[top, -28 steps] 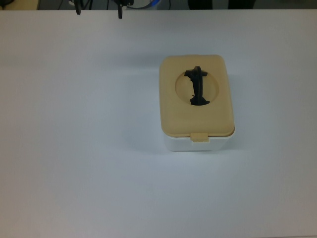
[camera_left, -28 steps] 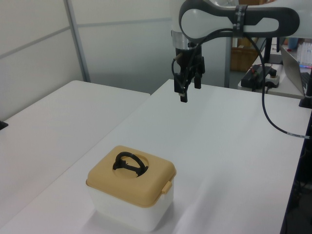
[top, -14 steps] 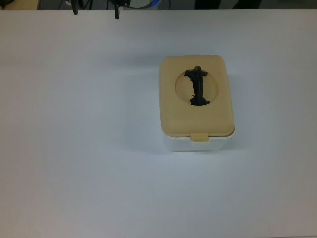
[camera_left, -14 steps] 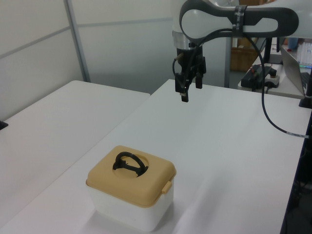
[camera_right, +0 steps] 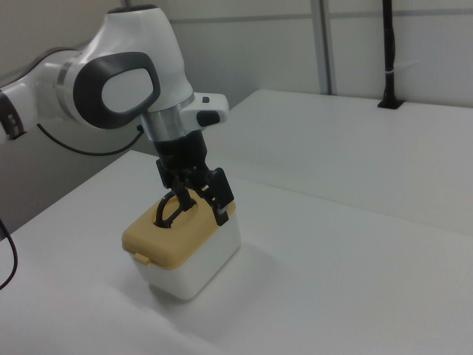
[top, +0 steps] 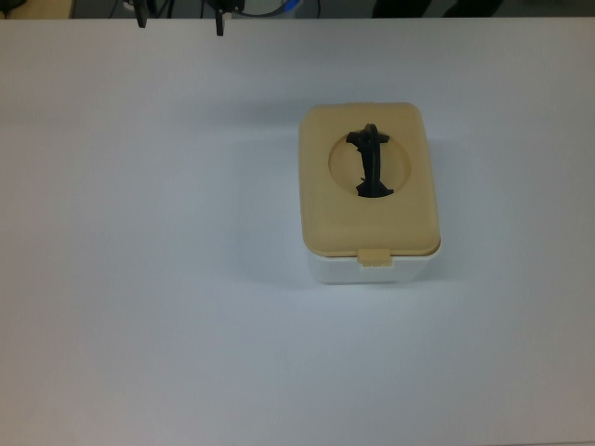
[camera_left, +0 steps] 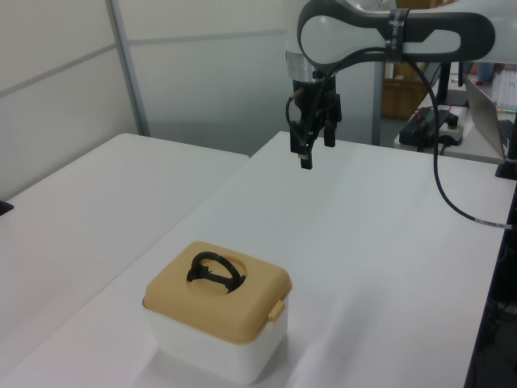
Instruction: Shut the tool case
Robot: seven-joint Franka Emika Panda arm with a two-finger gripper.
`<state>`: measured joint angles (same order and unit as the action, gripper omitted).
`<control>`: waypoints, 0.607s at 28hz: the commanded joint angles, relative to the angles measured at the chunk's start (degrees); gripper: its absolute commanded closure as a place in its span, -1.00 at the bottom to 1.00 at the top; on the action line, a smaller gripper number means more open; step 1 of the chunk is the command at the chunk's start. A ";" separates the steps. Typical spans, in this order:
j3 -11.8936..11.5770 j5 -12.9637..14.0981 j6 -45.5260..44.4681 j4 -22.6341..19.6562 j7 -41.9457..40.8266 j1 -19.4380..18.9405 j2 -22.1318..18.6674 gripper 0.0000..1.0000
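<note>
The tool case stands on the white table, a little to the top view's right of centre. Its tan lid lies flat on the white box, and a latch tab hangs over the near edge. A black handle stands up in the lid's round recess. My gripper hangs open and empty high over the far part of the table, well away from the case. Only its two fingertips show at the top view's upper edge. In the right view the gripper overlaps the case.
A second white table adjoins on the left view's left. A black cable trails from the arm across the left view's right side, where a laptop and other gear stand behind the table.
The gripper has stayed almost where it was. The case has not moved.
</note>
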<state>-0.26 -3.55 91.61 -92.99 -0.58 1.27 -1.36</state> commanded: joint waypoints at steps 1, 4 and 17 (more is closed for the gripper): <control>-0.27 0.48 -0.82 -0.08 -0.92 -0.04 -0.31 -1.00; -0.27 0.48 -0.65 -0.08 -0.92 -0.04 -0.22 -1.00; -0.27 0.57 -0.38 0.01 -0.92 -0.12 -0.05 -1.00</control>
<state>-0.26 -3.55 91.61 -93.00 -0.58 1.27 -1.34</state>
